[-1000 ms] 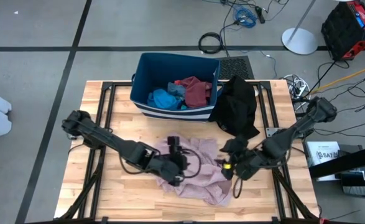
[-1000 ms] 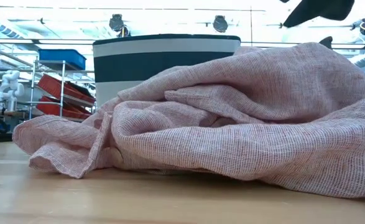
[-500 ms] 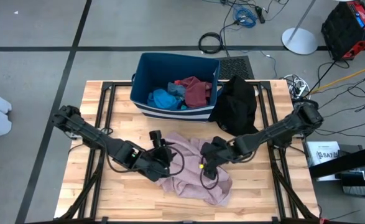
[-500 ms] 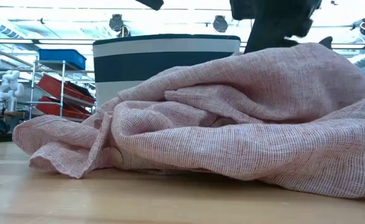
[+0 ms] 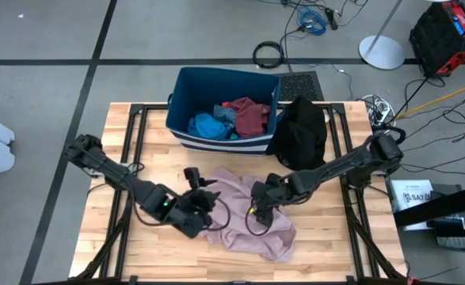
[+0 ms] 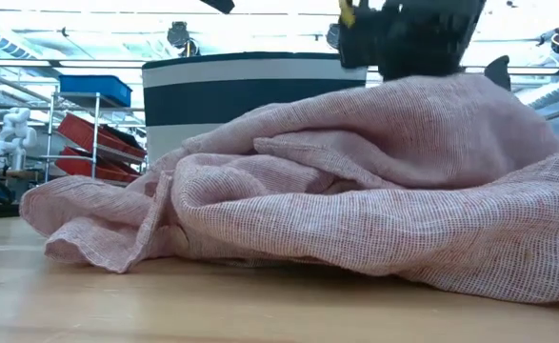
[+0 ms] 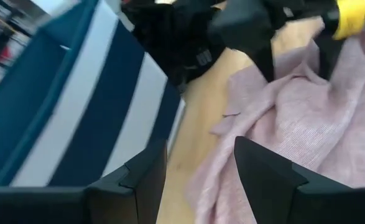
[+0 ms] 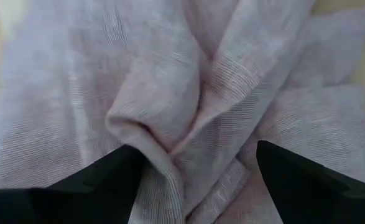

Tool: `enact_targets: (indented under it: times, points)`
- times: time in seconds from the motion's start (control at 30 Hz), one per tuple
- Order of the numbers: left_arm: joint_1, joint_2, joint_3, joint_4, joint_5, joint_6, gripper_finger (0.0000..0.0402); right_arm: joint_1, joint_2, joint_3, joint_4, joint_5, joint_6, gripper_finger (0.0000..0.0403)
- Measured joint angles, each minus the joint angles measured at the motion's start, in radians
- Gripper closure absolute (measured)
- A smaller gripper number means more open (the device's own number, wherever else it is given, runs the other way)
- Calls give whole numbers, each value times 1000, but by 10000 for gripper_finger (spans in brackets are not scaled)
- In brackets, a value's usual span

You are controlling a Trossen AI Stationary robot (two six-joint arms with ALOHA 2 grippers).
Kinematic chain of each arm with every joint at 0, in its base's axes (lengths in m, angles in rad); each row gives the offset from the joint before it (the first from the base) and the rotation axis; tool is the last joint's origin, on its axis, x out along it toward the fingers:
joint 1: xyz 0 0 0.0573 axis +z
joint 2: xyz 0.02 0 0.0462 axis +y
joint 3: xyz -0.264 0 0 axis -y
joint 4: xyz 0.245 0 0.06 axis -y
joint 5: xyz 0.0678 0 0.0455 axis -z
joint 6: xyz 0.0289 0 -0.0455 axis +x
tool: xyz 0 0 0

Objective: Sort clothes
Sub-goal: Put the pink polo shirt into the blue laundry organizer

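Pale pink garment (image 5: 248,214) lies crumpled on the wooden surface (image 5: 129,245), near of the striped bin (image 5: 224,103) and centre. Right claw (image 5: 257,207) sits over its middle, fingers spread wide astride a raised fold (image 8: 163,134), nothing gripped yet. Left claw (image 5: 203,207) waits at the garment's left edge, fingers apart and empty. Best to sink the right claw so both fingers bracket that fold, close fully, then lift straight up; a shallow pinch would likely slip off the loose weave.

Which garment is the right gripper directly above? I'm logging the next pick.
The pale pink garment, crumpled on the table's middle, sits under the open right gripper; the black garment lies beside the bin.
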Motion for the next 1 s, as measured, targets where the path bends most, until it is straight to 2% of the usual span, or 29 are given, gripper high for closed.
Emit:
enact_targets:
  times: [0.23,0.4,0.53,0.63,0.73,0.83,0.93,0.97,1.0]
  points:
    - [-60,-67,0,-120,-126,-101,203,-4,171,2,17,-25,10,105]
    - [-99,-130,0,-227,-229,-209,203,-4,280,14,123,-49,9,105]
    - [-126,-157,0,-313,-305,-298,203,-5,311,15,141,-62,8,108]
    - [-141,-167,0,-380,-337,-375,203,-5,311,15,128,-59,28,127]
    - [-160,-166,0,-459,-366,-465,203,-5,304,15,117,-57,36,176]
    - [-184,-167,-7,-560,-438,-603,203,-3,297,14,105,-46,41,252]
    - [-202,-180,-76,-642,-529,-775,203,-2,294,14,109,-58,35,344]
    - [-205,-189,-109,-661,-539,-842,203,-1,293,14,109,-58,25,368]
    - [-203,-201,-143,-668,-540,-900,203,2,290,13,109,-56,17,376]
